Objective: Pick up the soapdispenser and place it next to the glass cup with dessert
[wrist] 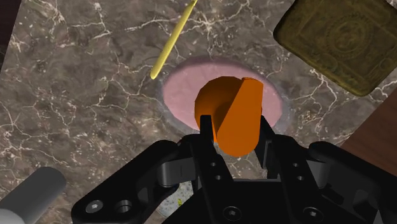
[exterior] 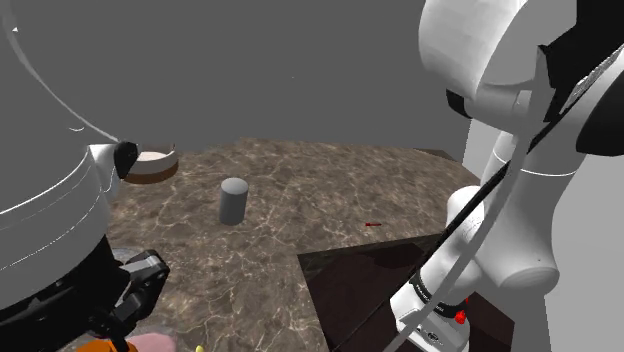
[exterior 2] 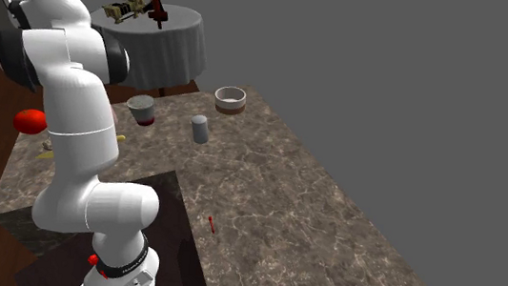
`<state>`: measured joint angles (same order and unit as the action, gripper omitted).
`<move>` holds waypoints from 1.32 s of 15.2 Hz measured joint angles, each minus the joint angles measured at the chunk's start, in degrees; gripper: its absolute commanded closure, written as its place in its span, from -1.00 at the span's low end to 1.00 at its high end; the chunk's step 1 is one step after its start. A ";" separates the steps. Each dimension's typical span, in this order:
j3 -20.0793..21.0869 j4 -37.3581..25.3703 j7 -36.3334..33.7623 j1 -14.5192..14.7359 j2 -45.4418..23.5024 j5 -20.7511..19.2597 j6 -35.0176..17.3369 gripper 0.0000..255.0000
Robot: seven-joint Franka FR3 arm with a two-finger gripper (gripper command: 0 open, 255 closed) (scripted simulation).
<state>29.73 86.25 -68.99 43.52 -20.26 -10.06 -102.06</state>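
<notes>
Soapdispenser (exterior: 100, 346) peeks in orange at the shoulder view's bottom edge, beside a pink disc (exterior: 152, 343). In the second exterior view it shows past the arm (exterior 2: 77, 120) at the table's (exterior 2: 285, 198) left end, well apart from the grey, red-based cup (exterior 2: 140, 109), probably the goal. At the wrist the gripper (wrist: 235, 130) is clamped on its body; best to lift straight, keep it upright, and stop just beside the cup.
</notes>
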 measured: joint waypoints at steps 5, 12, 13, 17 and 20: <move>-0.15 3.39 -0.30 -0.21 -0.26 -0.25 -3.58 1.00; -0.52 7.05 -0.65 -0.38 -1.26 -0.91 -8.09 1.00; -0.53 7.28 -0.71 -0.36 -1.31 -0.95 -8.36 1.00; -0.54 7.48 -0.79 -0.33 -1.38 -1.00 -8.64 1.00; -0.54 7.47 -0.79 -0.33 -1.39 -1.01 -8.66 -1.00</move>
<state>29.19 93.73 -69.78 43.19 -21.64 -11.07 -110.72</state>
